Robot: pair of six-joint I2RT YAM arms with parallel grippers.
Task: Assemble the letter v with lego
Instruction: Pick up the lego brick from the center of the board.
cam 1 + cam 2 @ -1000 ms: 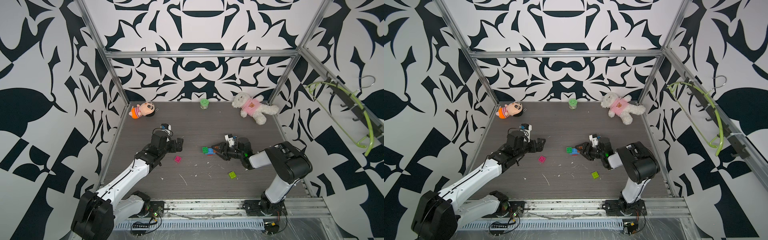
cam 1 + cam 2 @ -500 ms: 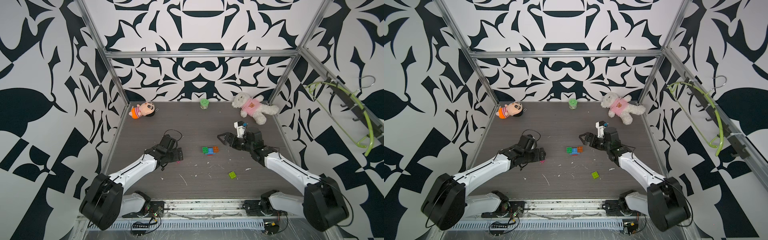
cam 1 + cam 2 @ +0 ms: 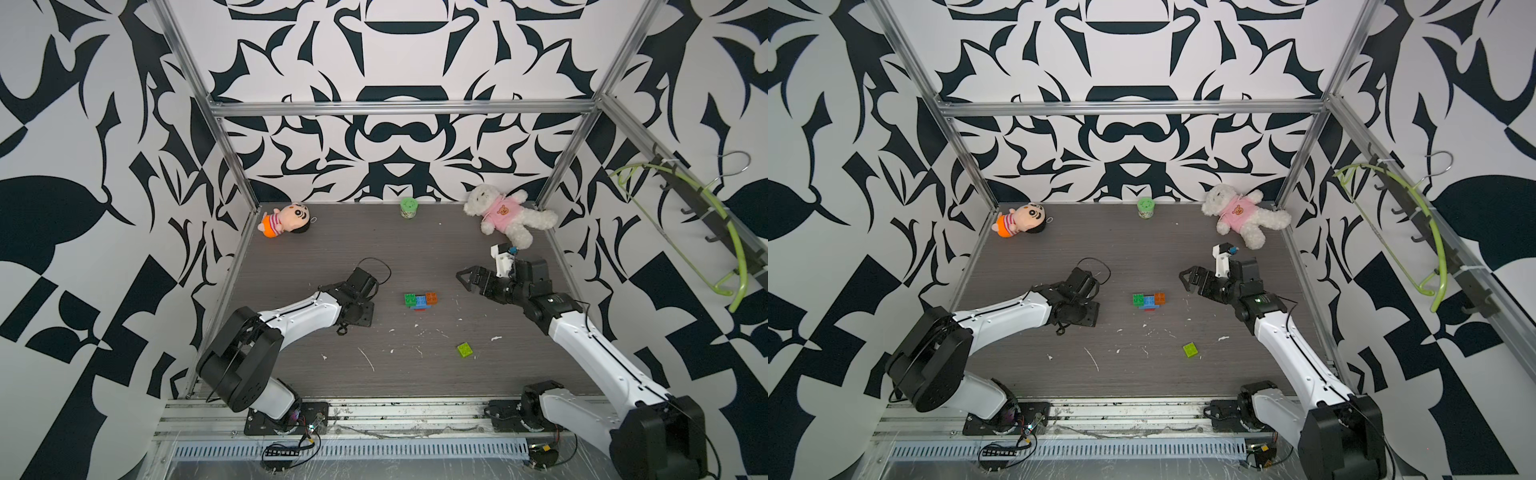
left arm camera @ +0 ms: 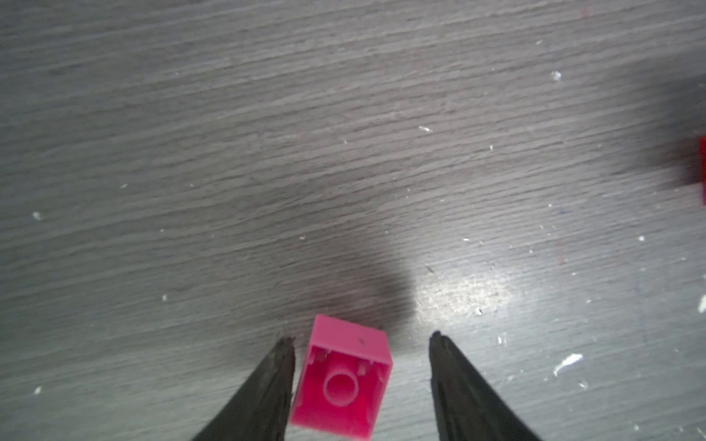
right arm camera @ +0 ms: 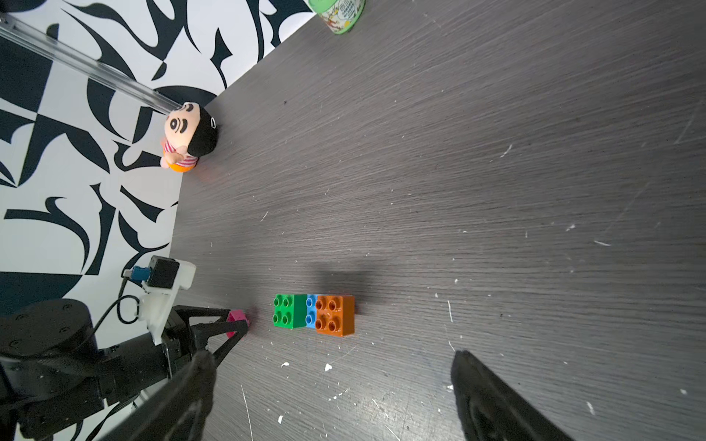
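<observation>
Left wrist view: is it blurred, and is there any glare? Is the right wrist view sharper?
Left wrist view: table grain smeared, a glare patch beside the pink brick. Right wrist view: joined bricks sharp, only the near fingertips soft.

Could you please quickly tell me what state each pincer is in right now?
Left pincer: open, straddling the pink brick, not yet clamped.
Right pincer: open, holding nothing.

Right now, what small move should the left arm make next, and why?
Probably close the left end effector fully on the pink brick. It lies tipped on the table between the fingers, one close beside it, the other apart, so nothing is gripped yet.
</observation>
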